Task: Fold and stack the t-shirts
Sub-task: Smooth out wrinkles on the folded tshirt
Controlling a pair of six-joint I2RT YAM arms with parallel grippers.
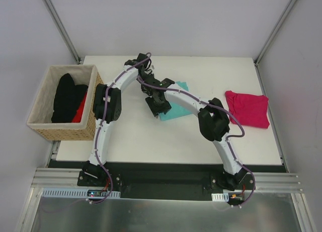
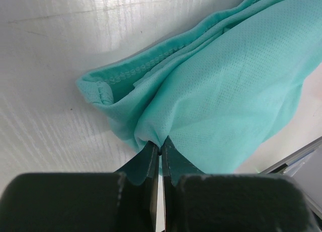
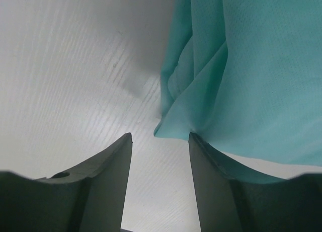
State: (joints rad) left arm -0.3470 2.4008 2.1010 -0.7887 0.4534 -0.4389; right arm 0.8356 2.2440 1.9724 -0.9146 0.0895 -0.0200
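A teal t-shirt (image 1: 177,109) lies partly folded at the table's middle, mostly hidden under both arms. My left gripper (image 2: 160,147) is shut on a bunched edge of the teal t-shirt (image 2: 226,86). My right gripper (image 3: 160,137) is open just above the table, and its right finger touches the near corner of the teal t-shirt (image 3: 251,76); the corner sits between its jaws. A folded pink t-shirt (image 1: 247,108) lies at the table's right. In the top view the two grippers are at the teal shirt's left side, the left one behind the right (image 1: 157,104) one.
A wicker basket (image 1: 45,130) stands at the table's left edge with black (image 1: 66,97) and red (image 1: 80,110) clothes in it. The table's right edge runs just past the pink shirt.
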